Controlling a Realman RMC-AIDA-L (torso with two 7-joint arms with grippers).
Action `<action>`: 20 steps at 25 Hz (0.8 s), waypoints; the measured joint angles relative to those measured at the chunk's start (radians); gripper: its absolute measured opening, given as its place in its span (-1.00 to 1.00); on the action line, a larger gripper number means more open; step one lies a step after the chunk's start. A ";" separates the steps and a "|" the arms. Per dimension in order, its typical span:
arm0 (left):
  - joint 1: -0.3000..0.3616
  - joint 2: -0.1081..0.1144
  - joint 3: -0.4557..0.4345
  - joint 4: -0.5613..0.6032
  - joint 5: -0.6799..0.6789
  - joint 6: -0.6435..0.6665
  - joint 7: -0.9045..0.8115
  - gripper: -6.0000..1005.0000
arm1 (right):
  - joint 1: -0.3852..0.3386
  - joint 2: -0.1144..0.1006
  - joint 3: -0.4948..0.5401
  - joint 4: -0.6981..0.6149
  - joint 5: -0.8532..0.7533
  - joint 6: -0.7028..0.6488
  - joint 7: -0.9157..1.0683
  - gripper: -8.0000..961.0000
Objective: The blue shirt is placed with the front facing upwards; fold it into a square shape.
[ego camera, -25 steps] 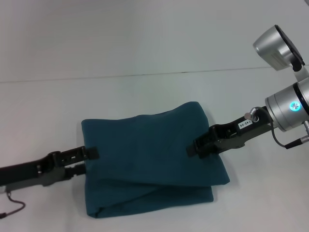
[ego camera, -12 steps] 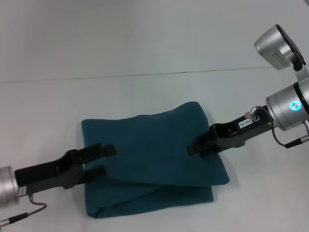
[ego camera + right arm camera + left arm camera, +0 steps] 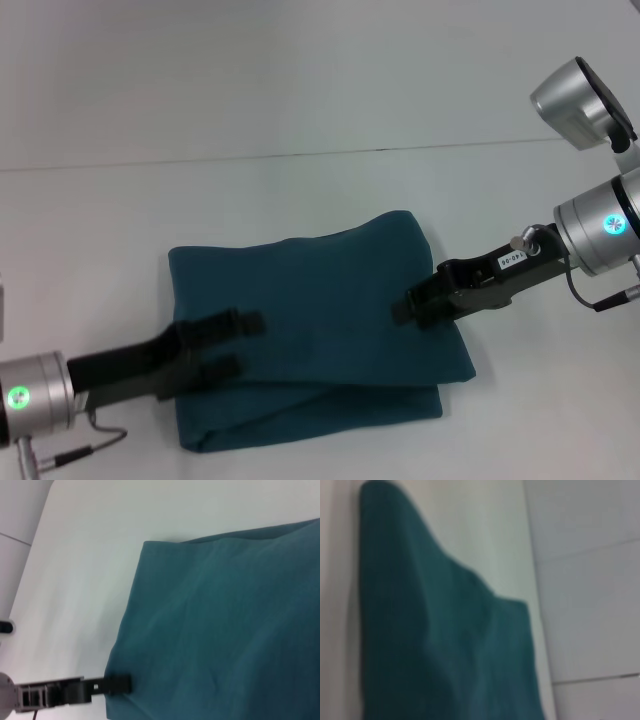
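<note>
a: white table [image 3: 300, 110], a pale wall behind it, nothing else on it but the shirt [image 3: 310, 320]. it lies mid-table, already folded into a rough, plump rectangle, plain side up.

b: how would it handle?

a: soft, limp and light, i'd judge. cotton-like, it sags and bulges at the folds, so it won't hold an edge by itself. not slippery, not fragile. best taken at the corners or along a folded edge, pinching all the layers together, or the lower ones will trail.

b: and the arms?

a: left gripper [image 3: 228, 345] reaches over the shirt's left edge, jaws spread one above the other, nothing between them that i can see. right gripper [image 3: 410, 308] sits at the shirt's right edge, tips on or just over the cloth; its jaws are about half open.

b: any writing?

a: none on the shirt as it lies; no lettering or neck label shows. there's a small white sticker [image 3: 511, 258] on the right arm, it reads 140-06.
</note>
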 joint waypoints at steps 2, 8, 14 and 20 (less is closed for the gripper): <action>0.014 0.002 0.005 0.002 0.019 0.012 -0.002 0.86 | -0.004 -0.001 0.000 0.000 0.001 0.000 0.000 -0.03; 0.049 0.019 -0.003 0.047 0.043 0.083 -0.006 0.86 | -0.006 -0.002 0.000 0.000 0.002 0.001 0.000 -0.03; 0.056 0.048 -0.018 0.152 0.015 0.295 0.032 0.86 | -0.009 -0.005 0.000 -0.002 0.003 -0.006 -0.007 -0.03; 0.072 0.070 -0.025 0.212 0.026 0.489 0.341 0.86 | -0.016 0.002 0.005 -0.007 0.045 -0.012 -0.199 -0.03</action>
